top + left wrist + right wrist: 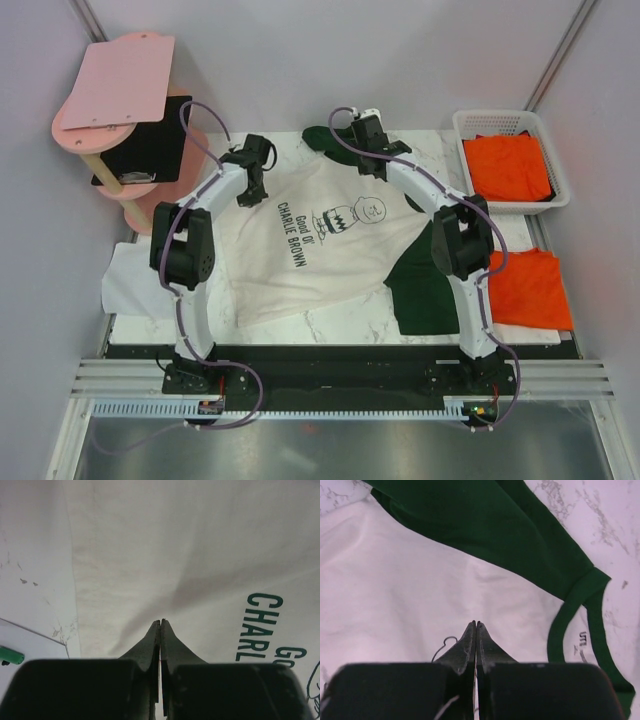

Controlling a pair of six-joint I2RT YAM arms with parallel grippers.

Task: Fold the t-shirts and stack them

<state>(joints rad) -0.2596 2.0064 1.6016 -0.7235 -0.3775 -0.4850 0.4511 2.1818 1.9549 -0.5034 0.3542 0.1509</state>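
Where the basket (500, 120) sits, orange t-shirt (508, 165) inside, cream t-shirt (290, 270) outside

Looking down from high at the near side over the whole desk (330, 325); pressed close past the left tool (160, 622) and right tool (475, 623) onto the cream shirt (290, 250), shared with overhead.

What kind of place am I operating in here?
Probably a lab test booth rather than a home: plain partition walls, a metal mounting rail along the near edge, and a marble-pattern table.
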